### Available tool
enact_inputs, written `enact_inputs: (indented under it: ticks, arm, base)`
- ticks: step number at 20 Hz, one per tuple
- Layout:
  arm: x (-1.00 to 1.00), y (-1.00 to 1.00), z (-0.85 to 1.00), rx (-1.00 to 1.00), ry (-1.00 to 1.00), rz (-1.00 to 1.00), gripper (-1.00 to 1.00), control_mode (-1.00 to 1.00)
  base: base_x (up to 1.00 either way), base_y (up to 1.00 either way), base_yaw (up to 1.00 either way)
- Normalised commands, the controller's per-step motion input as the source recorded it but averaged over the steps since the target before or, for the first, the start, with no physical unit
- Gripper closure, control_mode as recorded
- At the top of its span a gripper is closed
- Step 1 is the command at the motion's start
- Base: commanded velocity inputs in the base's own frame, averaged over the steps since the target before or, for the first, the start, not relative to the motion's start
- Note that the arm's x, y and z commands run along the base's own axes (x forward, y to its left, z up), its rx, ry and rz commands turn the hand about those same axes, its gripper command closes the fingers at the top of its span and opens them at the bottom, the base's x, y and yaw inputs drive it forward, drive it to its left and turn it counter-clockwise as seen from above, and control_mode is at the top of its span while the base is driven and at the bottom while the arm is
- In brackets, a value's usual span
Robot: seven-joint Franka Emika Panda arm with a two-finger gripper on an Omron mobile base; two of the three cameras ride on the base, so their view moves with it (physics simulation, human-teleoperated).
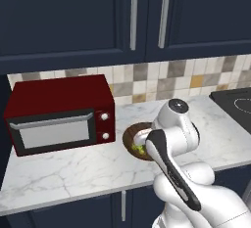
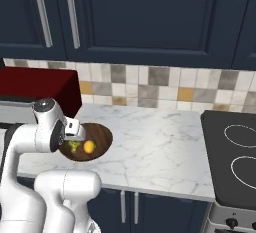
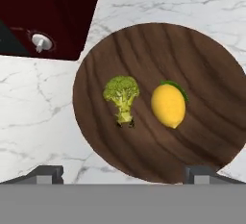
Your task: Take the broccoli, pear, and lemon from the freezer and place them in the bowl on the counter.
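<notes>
Broccoli (image 3: 122, 95) and lemon (image 3: 168, 105) in bowl (image 3: 206, 74), pincer (image 3: 124, 174) spread wide above

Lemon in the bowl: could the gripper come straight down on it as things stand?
Probably yes. The gripper hangs open right above the bowl, and the lemon lies uncovered, apart from the broccoli, with nothing between the fingers and the fruit.
</notes>
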Motion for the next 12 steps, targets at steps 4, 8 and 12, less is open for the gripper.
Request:
enact_inputs:
  ticks: [4,8,12]
  arm:
    - [-0.55,-0.36,0.76,0.00,0.00,-0.03,-1.00,-1.00]
    - [-0.64,-0.47,0.52,0.00,0.00,-0.03,-1.00,-1.00]
    - [-0.74,-0.24,0.35,0.00,0.00,0.00,-1.00,-1.00]
  base:
    - [0.00,0.00,0.00]
    - [0.00,0.00,0.00]
    - [0.00,0.00,0.00]
